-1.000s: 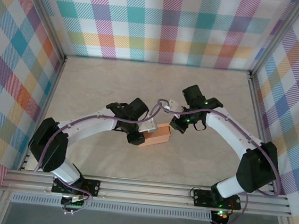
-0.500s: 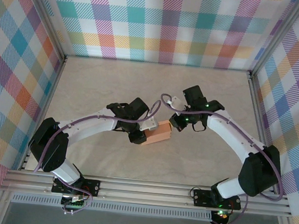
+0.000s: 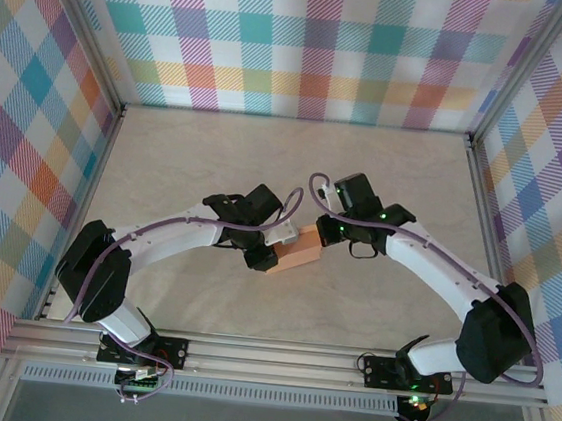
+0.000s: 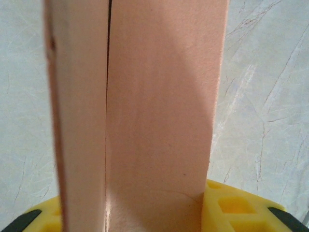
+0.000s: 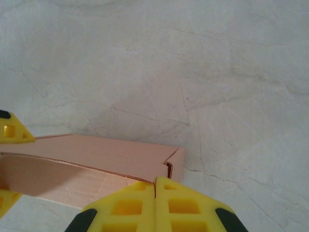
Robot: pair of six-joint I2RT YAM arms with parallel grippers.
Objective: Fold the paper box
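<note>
Left gripper (image 3: 277, 247) first: its jaws are clamped across the paper box (image 3: 299, 252), and the wrist view shows yellow fingertips (image 4: 231, 210) on either side of the card. The salmon box, folded up with one seam showing, sits mid-table (image 3: 216, 163) between the two arms. On to the right gripper (image 5: 154, 205): fingers pressed flat together, gripping nothing, tips just beside the box's corner.

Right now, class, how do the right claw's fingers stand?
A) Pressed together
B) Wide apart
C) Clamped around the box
A: the right claw has its yellow fingers meeting with no gap, just beside a corner of the box.
</note>
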